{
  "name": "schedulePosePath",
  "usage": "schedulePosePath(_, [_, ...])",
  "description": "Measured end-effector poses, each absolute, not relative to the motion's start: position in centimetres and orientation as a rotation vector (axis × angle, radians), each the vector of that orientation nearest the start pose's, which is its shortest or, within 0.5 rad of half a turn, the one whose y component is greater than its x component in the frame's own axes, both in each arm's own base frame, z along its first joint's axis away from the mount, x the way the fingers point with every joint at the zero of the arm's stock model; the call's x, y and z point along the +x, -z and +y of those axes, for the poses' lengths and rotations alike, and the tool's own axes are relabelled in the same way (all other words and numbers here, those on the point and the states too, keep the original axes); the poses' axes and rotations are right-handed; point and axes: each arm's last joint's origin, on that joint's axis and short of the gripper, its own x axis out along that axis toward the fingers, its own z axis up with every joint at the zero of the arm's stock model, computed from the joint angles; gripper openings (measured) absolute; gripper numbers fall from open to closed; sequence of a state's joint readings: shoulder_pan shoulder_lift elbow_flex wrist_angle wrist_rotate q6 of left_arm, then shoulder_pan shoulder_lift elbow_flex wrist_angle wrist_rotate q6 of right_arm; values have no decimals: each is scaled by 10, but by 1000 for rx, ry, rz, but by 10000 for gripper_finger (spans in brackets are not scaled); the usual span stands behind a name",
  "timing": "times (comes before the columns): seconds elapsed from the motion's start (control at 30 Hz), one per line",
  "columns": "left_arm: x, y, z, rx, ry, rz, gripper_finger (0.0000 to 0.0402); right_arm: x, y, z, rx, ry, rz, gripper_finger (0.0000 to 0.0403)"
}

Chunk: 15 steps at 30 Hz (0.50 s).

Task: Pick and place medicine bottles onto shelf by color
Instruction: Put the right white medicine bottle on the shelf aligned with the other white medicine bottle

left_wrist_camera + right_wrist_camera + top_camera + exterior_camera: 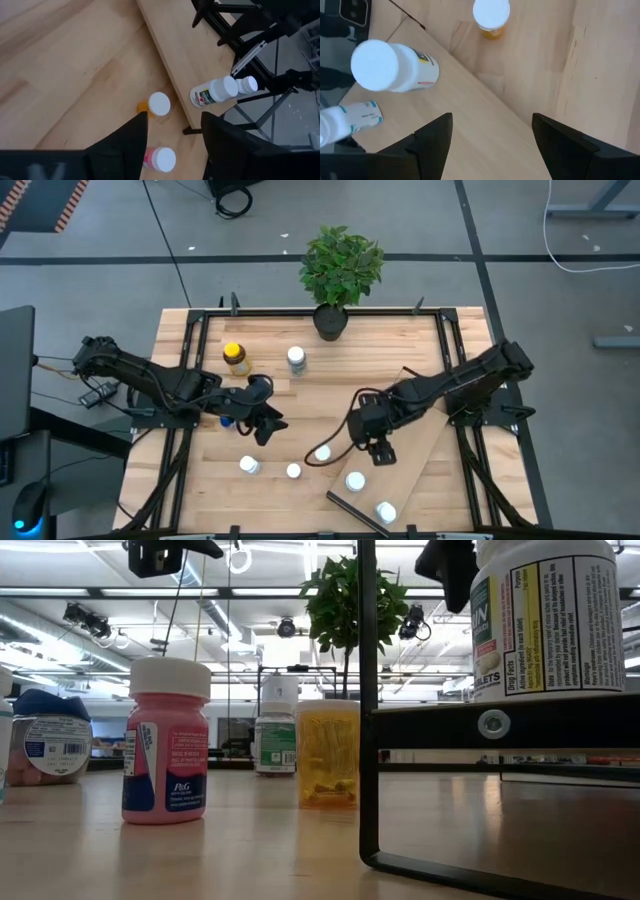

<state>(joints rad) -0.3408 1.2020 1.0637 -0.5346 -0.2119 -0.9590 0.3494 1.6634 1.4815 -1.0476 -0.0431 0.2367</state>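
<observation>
My left gripper (265, 423) (175, 145) hangs open over the table's middle left and touches nothing. A blue-capped bottle (228, 420) stands beside it. Ahead of it are an orange bottle with a white cap (159, 104) and a pink bottle (160, 159). My right gripper (380, 450) (492, 145) is open above the shelf (420, 440), a slanted light-wood board, and holds nothing. Two white bottles (355, 481) (386, 511) stand on the shelf's near end. The amber bottle with a yellow cap (235, 357) and a white bottle (296, 358) stand toward the far edge.
A potted green plant (340, 270) stands at the table's far edge. Loose white-capped bottles (248, 465) (293, 471) (322, 452) stand near the front, between the arms. The shelf's dark edge trim (350, 505) lies by the near edge. Black frame rails (455, 360) run along both sides.
</observation>
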Motion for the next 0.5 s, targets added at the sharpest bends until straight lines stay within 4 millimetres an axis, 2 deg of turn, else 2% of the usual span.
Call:
schedulePosePath(0.23, [238,-315,-79,-754,-172,661,192,306,-292,133,31,-174,1190,280])
schedulePosePath(0.5, [238,-315,-79,-756,-168,665,183,305,-290,144,52,-154,1152,280])
